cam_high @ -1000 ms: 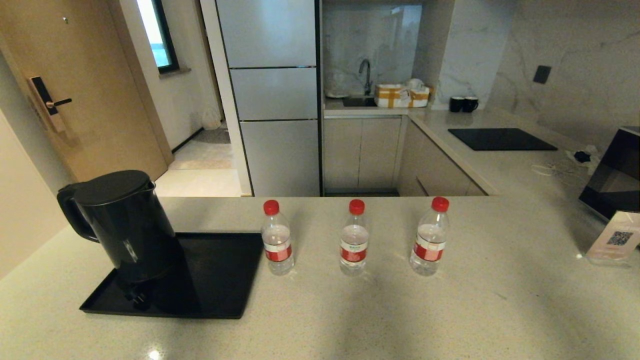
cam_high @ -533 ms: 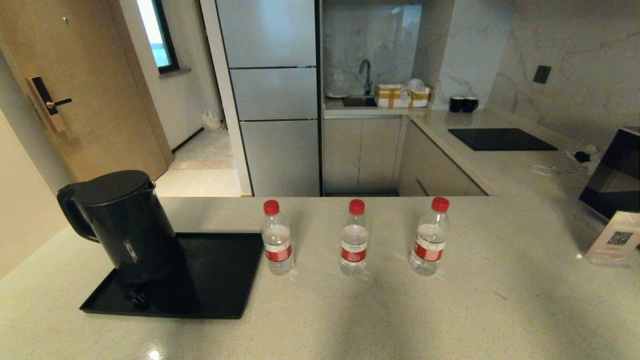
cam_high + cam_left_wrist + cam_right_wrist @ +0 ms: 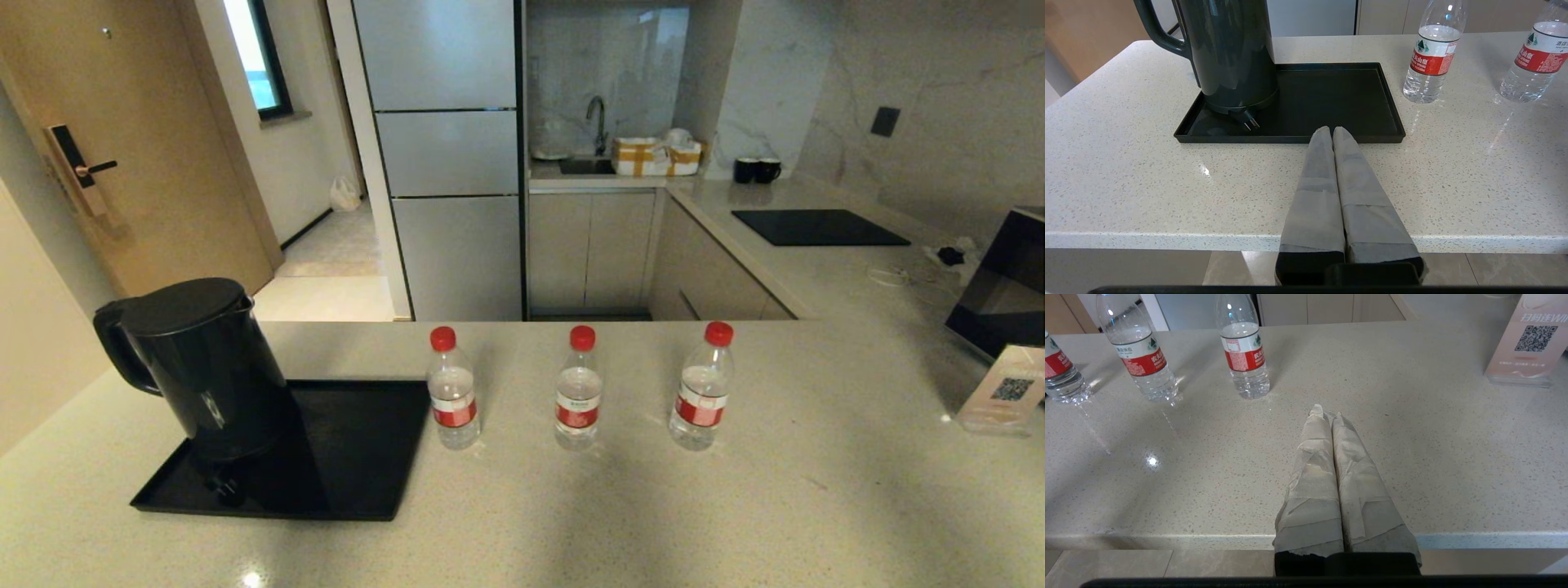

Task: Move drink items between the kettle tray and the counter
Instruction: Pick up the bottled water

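Three clear water bottles with red caps stand upright in a row on the speckled counter [image 3: 735,506]: a left bottle [image 3: 454,392], a middle bottle [image 3: 578,390] and a right bottle [image 3: 702,388]. The left one stands just beside the black kettle tray [image 3: 359,457], which carries the black kettle [image 3: 200,367]. Neither arm shows in the head view. My left gripper [image 3: 1332,131] is shut and empty, hovering at the counter's near edge, pointing at the tray [image 3: 1331,102]. Shut and empty as well, my right gripper [image 3: 1327,412] hangs over bare counter near the right bottle [image 3: 1245,351].
A pink QR-code sign [image 3: 1002,390] stands at the right of the counter, beside a dark appliance [image 3: 1008,278]. Farther back lie a black cooktop panel [image 3: 816,227], two black mugs [image 3: 757,170], a sink and cables. The kettle's plug [image 3: 1248,119] rests on the tray.
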Motion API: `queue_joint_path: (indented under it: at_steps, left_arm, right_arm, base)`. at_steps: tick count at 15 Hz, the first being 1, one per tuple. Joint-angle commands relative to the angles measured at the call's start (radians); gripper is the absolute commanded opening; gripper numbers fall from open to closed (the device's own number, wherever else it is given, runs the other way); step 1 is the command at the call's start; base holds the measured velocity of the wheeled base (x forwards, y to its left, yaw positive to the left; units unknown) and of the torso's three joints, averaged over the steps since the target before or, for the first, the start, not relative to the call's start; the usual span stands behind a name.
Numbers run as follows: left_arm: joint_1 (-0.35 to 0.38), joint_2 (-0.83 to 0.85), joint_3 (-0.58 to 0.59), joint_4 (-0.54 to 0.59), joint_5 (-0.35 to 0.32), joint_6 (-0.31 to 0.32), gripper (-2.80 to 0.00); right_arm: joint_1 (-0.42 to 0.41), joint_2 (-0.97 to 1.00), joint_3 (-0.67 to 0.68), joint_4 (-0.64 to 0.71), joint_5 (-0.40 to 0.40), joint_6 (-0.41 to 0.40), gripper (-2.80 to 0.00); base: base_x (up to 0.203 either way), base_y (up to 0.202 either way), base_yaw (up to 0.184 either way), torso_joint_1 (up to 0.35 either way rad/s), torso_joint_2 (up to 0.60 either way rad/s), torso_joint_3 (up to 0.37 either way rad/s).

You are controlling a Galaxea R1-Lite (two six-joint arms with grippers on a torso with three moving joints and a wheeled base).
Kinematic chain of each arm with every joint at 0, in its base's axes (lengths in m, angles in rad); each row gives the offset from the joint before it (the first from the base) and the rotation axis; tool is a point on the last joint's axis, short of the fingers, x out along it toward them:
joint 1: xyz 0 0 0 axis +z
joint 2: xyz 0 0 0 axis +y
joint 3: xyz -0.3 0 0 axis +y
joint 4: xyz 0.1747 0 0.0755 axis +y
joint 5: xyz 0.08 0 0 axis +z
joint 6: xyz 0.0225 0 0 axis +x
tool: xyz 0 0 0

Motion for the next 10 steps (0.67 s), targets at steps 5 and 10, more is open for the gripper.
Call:
queue_joint_path:
  at_steps: [5, 10]
  left_arm:
    - [0.000, -0.002, 0.000, 0.000, 0.000, 0.000, -2.80]
    - [0.000, -0.002, -0.001, 0.000, 0.000, 0.000, -2.80]
  right_arm:
    - [0.000, 0.002, -0.001, 0.002, 0.000, 0.001, -2.80]
    - [-0.001, 0.002, -0.001, 0.004, 0.000, 0.001, -2.80]
  base:
    - [0.000, 0.000, 0.000, 0.000, 0.00, 0.000]
    - [0.000, 0.000, 0.000, 0.000, 0.00, 0.000]
